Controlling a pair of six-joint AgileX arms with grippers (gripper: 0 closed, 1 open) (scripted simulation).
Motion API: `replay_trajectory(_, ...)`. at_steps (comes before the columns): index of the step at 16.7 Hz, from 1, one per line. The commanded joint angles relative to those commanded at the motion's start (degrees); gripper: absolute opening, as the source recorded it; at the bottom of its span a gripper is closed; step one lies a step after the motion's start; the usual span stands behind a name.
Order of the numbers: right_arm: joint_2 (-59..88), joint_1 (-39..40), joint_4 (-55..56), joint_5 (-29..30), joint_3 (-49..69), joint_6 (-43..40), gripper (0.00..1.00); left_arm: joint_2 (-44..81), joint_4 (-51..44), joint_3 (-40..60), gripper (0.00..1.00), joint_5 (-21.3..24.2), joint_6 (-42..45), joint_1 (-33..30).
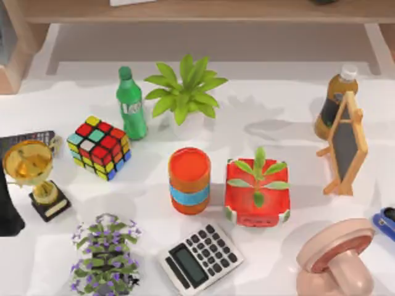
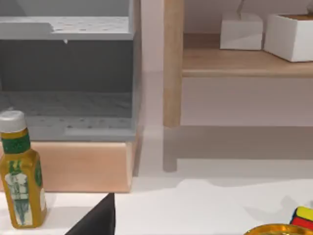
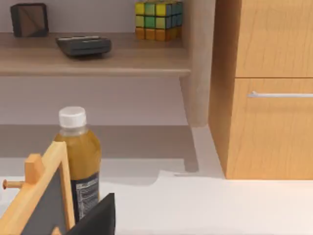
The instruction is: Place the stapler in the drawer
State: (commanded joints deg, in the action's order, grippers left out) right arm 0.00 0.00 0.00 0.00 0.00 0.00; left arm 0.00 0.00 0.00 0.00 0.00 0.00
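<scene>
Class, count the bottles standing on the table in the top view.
2: the green bottle at the back, left of the leafy plant; the amber bottle at the right, behind the small chalkboard.

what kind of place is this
Probably a rendered home-office or study desk: a white table crowded with a calculator, trophy and small chalkboard, with a wooden shelf and drawer cabinet behind.
</scene>
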Motion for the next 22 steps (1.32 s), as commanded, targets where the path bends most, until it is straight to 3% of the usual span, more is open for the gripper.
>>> replay_trajectory(4, 1.73, -0.6, 1.37, -0.24, 1.27, -1.52, 1.0, 0.0, 0.0, 0.0, 1.0, 0.0, 0.0, 0.0)
replay_trajectory(8, 12.44, -3.5, 8.53, -2.12, 7.84, -10.12, 1.0, 0.0, 0.0, 0.0, 1.0, 0.0, 0.0, 0.0)
replay_trajectory(22, 94.79, -18.96, 50.18, -17.91, 45.65, -64.9, 1.0, 0.0, 0.0, 0.0, 1.0, 0.0, 0.0, 0.0)
